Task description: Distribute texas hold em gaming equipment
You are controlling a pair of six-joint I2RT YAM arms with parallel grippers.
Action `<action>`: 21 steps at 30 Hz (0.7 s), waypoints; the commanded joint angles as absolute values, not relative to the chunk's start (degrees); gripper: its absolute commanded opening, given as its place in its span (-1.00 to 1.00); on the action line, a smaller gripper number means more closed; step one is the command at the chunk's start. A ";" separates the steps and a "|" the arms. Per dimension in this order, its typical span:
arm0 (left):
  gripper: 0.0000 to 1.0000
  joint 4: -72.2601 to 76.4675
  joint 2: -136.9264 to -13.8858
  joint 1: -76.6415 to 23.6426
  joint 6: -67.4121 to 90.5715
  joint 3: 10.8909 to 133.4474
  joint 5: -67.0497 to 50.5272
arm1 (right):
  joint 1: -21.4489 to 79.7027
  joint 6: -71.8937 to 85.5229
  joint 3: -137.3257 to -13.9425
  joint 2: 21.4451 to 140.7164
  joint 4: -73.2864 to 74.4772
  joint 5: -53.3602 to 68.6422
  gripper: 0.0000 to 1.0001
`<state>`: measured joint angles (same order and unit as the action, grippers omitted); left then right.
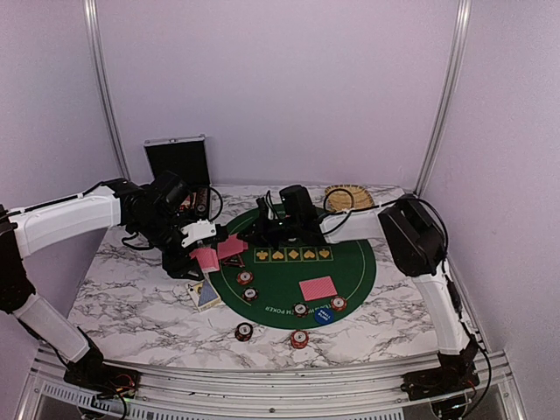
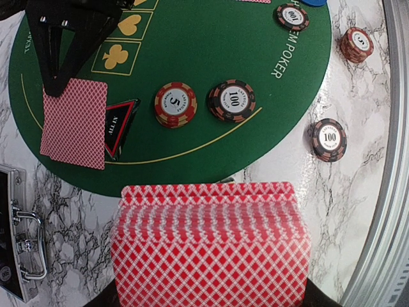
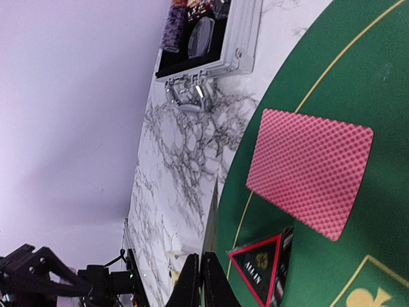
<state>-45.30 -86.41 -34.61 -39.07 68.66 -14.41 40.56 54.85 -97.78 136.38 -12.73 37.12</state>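
Observation:
My left gripper [image 1: 199, 248] is shut on a thick deck of red-backed playing cards [image 2: 211, 249], held above the marble beside the green poker mat [image 2: 211, 51]. My right gripper [image 3: 202, 272] is shut on a single card [image 3: 211, 214] seen edge-on, low over the mat's left rim. Next to it red-backed cards [image 2: 75, 121] lie on the mat beside the black triangular marker [image 2: 119, 125]. More cards [image 1: 317, 288] lie at the mat's right. Striped chips [image 2: 174, 104] [image 2: 231, 100] sit on the mat, others [image 2: 329, 139] [image 2: 356, 45] on the marble. A blue disc [image 1: 324, 314] lies at the mat's near edge.
The open silver case [image 1: 179, 162] stands at the back left, its latch end [image 2: 19, 249] close to my left gripper. A tan woven tray [image 1: 348, 194] sits at the back right. A pale card-like piece [image 1: 206, 295] lies on the marble by the mat's left edge.

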 commanded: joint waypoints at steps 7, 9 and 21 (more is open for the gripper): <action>-0.94 -45.88 -85.15 -34.72 -39.46 70.22 -14.93 | 38.29 53.89 -112.55 147.93 -9.96 33.33 -0.89; -0.94 -45.96 -85.12 -34.72 -39.46 70.27 -14.94 | 38.07 54.18 -113.83 149.13 -10.23 32.63 -0.88; -0.94 -46.10 -85.08 -34.72 -39.56 70.22 -15.18 | 37.79 53.58 -119.30 153.28 -8.94 30.59 -0.70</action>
